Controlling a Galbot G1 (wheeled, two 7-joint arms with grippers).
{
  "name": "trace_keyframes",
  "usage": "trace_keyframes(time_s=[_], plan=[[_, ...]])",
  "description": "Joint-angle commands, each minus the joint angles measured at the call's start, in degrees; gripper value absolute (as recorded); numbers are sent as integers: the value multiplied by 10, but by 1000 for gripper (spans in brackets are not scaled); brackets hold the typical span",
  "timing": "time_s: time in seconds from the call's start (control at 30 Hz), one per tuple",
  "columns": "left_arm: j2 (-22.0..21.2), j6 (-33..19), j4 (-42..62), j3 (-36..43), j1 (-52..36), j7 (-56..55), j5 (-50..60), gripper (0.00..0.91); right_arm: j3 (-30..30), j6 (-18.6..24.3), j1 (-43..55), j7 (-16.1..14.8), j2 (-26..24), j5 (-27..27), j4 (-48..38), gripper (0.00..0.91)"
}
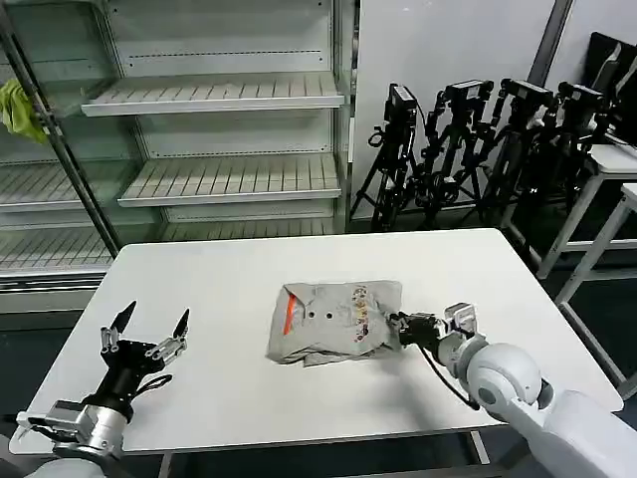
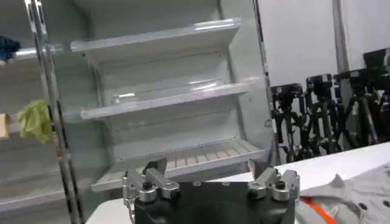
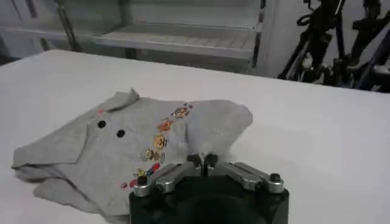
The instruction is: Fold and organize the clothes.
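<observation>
One light grey T-shirt [image 1: 333, 321] lies bunched and partly folded in the middle of the white table [image 1: 219, 279], its orange-red neck trim to the left and a small multicoloured print in the centre. My right gripper [image 1: 397, 324] sits low at the shirt's right edge, shut on a fold of the fabric. In the right wrist view the closed fingertips [image 3: 202, 161] pinch the grey shirt [image 3: 116, 146] just past them. My left gripper [image 1: 155, 317] stands open near the table's front left, pointing level, well away from the shirt. The left wrist view shows that gripper [image 2: 210, 173] holding nothing.
Empty white shelving [image 1: 224, 95] stands behind the table, with a yellow-green rag [image 1: 18, 108] hanging at its left. Black tripods [image 1: 468, 149] crowd the back right, and white side tables [image 1: 607, 189] stand at the right.
</observation>
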Motion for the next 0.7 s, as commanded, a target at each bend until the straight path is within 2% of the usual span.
trace_keyframes(time_s=[0.03,0.07,0.13,0.2,0.27,0.57,0.7], plan=[[8,-6,19,13,-12,1,-2,907,10,-6,13,-10,14,-64,-56,393],[8,-7,20,14,-13,1,-3,907,7,-4,18,-10,18,-69,-61,494],[8,-8,25,16,-14,1,-3,907,3,3,24,-13,27,-85,-77,504],[8,-10,28,18,-15,2,-3,907,0,12,29,-15,34,-103,-88,635],[7,-11,31,21,-17,2,-3,907,1,24,30,-16,40,-125,-99,907],[6,-16,29,29,-19,2,-7,907,54,29,-18,-9,23,-162,-48,907],[9,-21,19,31,-20,3,-30,907,110,39,-75,-3,15,-191,-5,907]])
